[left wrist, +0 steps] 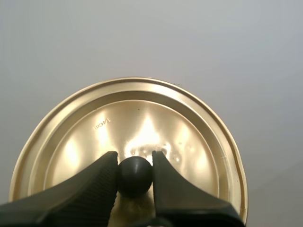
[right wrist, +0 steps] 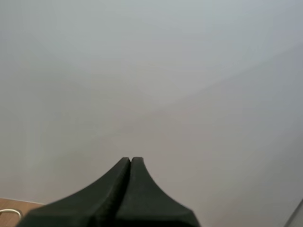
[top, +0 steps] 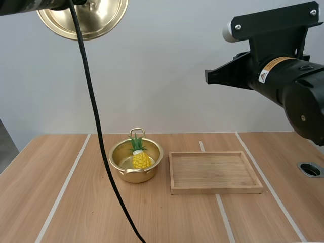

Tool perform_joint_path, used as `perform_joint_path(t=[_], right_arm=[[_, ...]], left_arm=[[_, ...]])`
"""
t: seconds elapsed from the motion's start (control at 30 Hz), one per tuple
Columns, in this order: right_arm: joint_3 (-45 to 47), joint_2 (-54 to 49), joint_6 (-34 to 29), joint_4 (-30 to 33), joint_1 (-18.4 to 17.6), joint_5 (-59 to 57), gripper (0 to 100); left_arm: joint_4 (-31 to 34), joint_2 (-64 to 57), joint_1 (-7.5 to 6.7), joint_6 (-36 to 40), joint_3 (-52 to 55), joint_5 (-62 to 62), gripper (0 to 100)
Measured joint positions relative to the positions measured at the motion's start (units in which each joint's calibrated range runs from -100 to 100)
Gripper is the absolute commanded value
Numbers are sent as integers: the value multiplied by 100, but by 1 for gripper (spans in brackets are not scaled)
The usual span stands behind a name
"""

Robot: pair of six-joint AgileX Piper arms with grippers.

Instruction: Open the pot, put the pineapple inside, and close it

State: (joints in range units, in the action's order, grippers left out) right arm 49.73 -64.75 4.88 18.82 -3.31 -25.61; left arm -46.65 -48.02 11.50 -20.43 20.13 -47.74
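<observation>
Gold round metal lid high far left, light, slippery; left gripper pinches small black knob (best hold). Right gripper closed tight, empty.

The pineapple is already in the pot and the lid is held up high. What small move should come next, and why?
Probably the left gripper, pinching the lid by its black knob, should start lowering the lid toward the pot. The pineapple stands inside the open pot, so only closing seems left.
</observation>
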Motion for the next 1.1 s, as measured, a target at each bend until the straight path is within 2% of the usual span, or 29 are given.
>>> perform_joint_path(t=[0.2, 0.33, 0.77, 1.1], right_arm=[[0, -68, -11, 0, 170, -169, 0], [0, -107, -30, 0, 243, -214, 0], [0, -143, -30, 0, 259, -268, 0], [0, -143, -30, 0, 259, -268, 0]], left_arm=[[0, 87, 0, -14, 0, -246, 0], [-23, 447, 0, -313, 0, -1140, 0], [-12, 2113, 9, -1012, 0, -3479, 0], [-1, 2914, 9, -1242, 0, -4277, 0]])
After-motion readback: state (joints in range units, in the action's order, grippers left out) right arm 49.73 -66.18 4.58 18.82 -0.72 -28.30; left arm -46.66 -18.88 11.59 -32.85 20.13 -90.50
